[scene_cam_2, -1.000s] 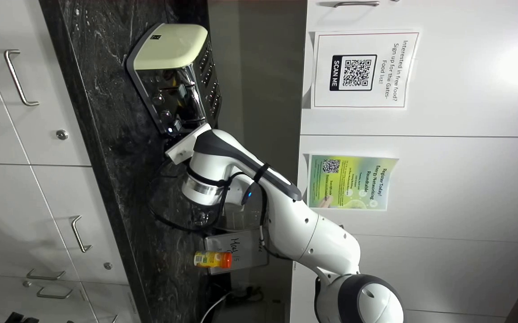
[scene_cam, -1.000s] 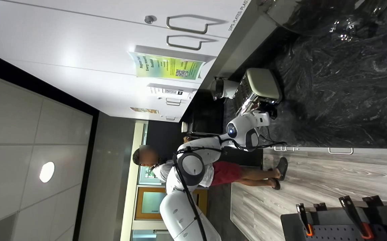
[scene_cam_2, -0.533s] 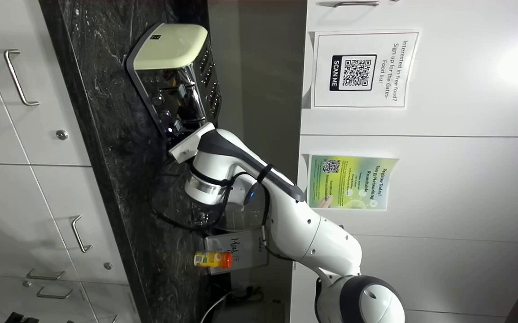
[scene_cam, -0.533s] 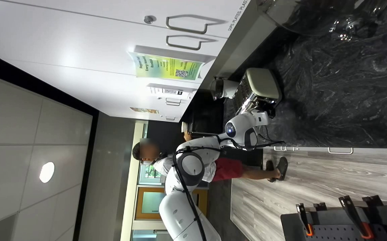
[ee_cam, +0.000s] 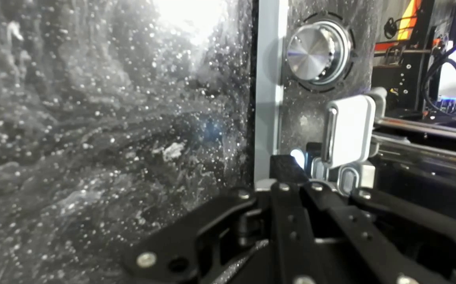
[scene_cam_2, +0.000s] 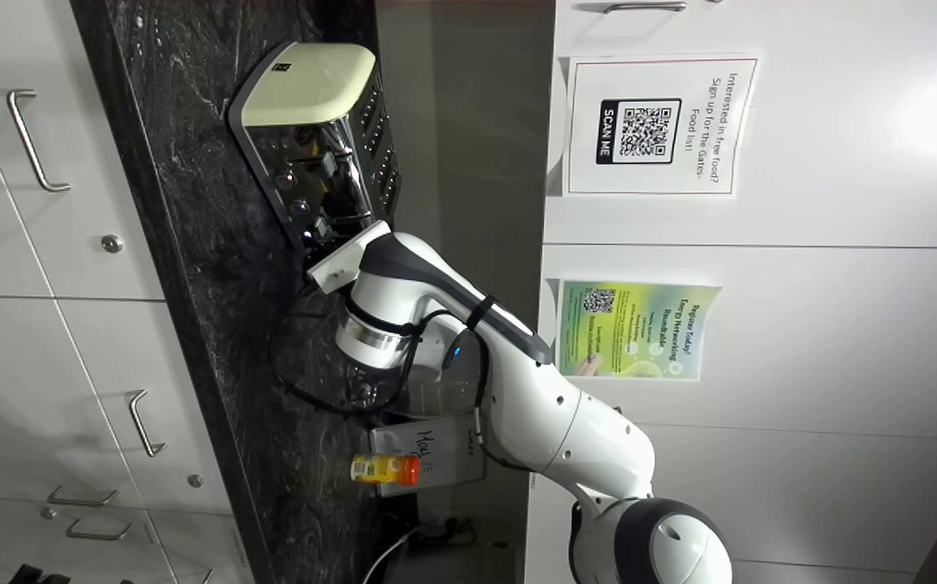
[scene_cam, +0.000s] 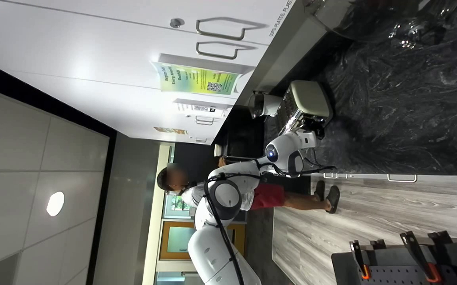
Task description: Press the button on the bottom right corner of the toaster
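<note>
Gripper [ee_cam: 289,169], jaws drawn together with nothing seen between them, sits just beside the lit button [ee_cam: 298,158] at the bottom right corner of the cream-sided toaster [scene_cam_2: 315,142]; whether it touches, your wrist view cannot settle. Your best move: line up squarely on the button, push straight in, lightly, and ease off once it gives, clear of the lever [ee_cam: 352,130] and metal dial [ee_cam: 310,52]. Overpress, and the toaster could slide along the black marbled countertop [scene_cam_2: 229,341].
</note>
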Tool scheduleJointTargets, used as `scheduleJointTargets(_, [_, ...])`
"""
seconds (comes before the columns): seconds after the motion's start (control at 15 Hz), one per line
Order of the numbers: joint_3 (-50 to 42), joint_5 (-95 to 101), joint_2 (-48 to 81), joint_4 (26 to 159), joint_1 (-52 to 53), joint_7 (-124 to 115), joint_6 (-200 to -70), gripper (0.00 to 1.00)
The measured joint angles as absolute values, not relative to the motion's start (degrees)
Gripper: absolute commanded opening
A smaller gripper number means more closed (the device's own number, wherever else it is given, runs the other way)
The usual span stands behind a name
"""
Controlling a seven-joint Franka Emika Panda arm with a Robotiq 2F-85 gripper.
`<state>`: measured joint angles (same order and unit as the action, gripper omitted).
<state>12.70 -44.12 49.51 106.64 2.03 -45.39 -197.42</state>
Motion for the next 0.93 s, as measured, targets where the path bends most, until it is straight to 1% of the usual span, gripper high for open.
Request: scheduleJointTargets(0.93, [9.57, -44.35, 49.54, 106.08, 3.25, -45.37, -194.80, 0.00])
